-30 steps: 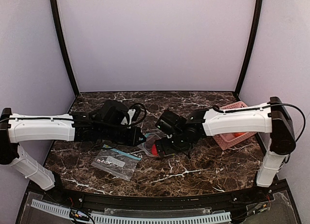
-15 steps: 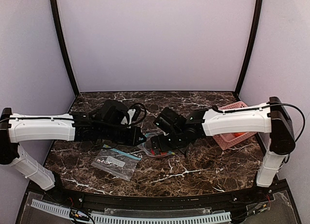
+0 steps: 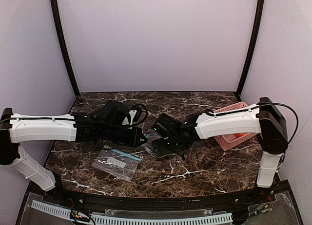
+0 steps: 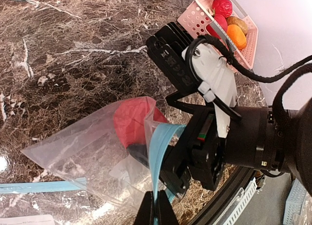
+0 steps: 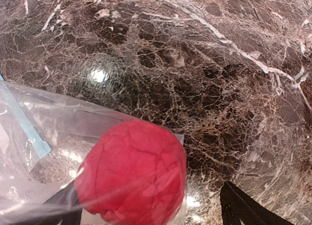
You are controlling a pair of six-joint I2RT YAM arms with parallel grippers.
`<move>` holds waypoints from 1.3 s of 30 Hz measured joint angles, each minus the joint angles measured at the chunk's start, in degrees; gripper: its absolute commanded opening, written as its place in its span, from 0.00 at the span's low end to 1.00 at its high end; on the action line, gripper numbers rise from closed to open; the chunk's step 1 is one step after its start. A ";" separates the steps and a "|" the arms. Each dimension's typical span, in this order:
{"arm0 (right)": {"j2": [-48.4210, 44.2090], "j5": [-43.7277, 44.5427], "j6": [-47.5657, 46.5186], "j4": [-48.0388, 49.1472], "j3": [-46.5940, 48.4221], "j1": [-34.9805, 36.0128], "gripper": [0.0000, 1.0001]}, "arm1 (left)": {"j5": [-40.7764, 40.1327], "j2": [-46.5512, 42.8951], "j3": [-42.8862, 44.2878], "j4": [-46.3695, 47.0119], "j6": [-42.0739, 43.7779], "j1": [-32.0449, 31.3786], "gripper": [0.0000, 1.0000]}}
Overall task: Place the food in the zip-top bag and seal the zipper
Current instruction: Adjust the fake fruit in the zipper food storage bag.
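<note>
The clear zip-top bag (image 4: 73,142) lies on the marble between my two arms. My left gripper (image 4: 157,205) is shut on its teal zipper (image 4: 158,152) and holds the mouth lifted. One red piece of food (image 5: 131,178) sits inside the bag (image 5: 58,122). My right gripper (image 5: 146,193) is open around that piece, one finger reaching in under the film, the other finger (image 5: 243,210) apart from the piece on its right. In the top view the left gripper (image 3: 142,140) and right gripper (image 3: 155,147) nearly meet over the bag.
A pink slatted basket (image 4: 195,18) stands at the back right (image 3: 234,113), holding two red pieces (image 4: 222,6), a brown one (image 4: 237,22) and an orange one (image 4: 237,36). A second clear bag with a white label (image 3: 117,161) lies flat near my left arm.
My right gripper has moved left and deeper into the bag's mouth, so the red piece no longer shows in the top view. The left gripper has kept its hold on the zipper.
</note>
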 measured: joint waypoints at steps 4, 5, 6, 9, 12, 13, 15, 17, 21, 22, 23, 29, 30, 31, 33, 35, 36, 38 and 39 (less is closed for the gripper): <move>0.68 0.02 -0.02 0.15 0.00 -1.07 0.91 | 0.87 0.20 0.00 0.04 -0.02 0.15 0.01; 0.81 0.02 -0.02 0.17 0.00 -1.42 0.91 | 1.03 0.24 0.00 0.07 -0.02 0.15 0.01; 0.92 0.00 -0.02 0.22 0.00 -1.70 0.91 | 1.14 0.31 0.00 0.13 -0.02 0.15 0.01; 1.03 -0.04 -0.04 0.37 -0.02 -2.62 0.90 | 1.27 0.42 0.00 0.35 -0.02 0.33 0.01; 1.03 -0.20 -0.07 0.72 -0.17 -3.26 0.92 | 1.31 0.39 0.00 0.42 0.00 0.74 0.01; 1.03 -0.37 -0.07 0.83 -0.28 -3.37 0.93 | 1.36 0.42 0.00 0.42 0.00 0.90 0.01; 1.03 -0.79 -0.44 0.83 -0.39 -3.48 0.96 | 1.75 0.44 0.00 0.44 -0.02 1.09 0.01; 1.03 -1.62 -1.20 0.83 -0.42 -3.56 0.98 | 2.49 0.70 0.02 0.50 -0.04 1.25 0.01; 0.76 -3.74 -2.80 1.07 -0.44 -3.67 0.99 | 4.28 1.99 0.02 1.51 -0.50 1.25 0.01; 0.55 -4.48 -3.15 1.33 -0.46 -3.67 0.99 | 4.68 2.29 0.02 1.81 -0.68 1.25 0.01; 0.22 -5.20 -3.39 1.62 -0.48 -3.67 0.99 | 5.01 2.62 0.02 2.12 -0.83 1.25 0.01; -2.21 -7.06 -4.42 3.02 -0.50 -3.67 0.99 | 5.84 3.21 0.02 2.67 -1.20 1.25 0.01; -2.25 -7.04 -4.42 3.21 -0.55 -3.67 0.99 | 5.86 3.21 0.02 2.69 -1.27 1.25 0.01; -2.25 -6.88 -4.37 3.41 -0.70 -3.67 0.99 | 5.90 3.21 0.02 2.69 -1.27 1.25 0.01; -2.23 -6.25 -3.91 3.41 -1.31 -3.67 0.99 | 5.92 3.21 0.02 2.73 -1.29 1.25 0.01; -2.23 -5.14 -3.21 3.34 -1.95 -3.74 0.99 | 5.99 3.21 0.02 2.80 -1.31 1.25 0.01; -2.19 -4.46 -2.84 3.04 -2.14 -3.82 0.99 | 5.99 3.21 0.02 2.80 -1.29 1.25 0.01; -1.97 -2.99 -2.23 2.34 -2.19 -4.07 0.99 | 5.99 3.21 0.02 2.80 -1.31 1.25 0.01; -1.79 -2.16 -1.92 1.97 -2.19 -4.20 0.99 | 5.95 3.21 0.02 2.78 -1.29 1.25 0.01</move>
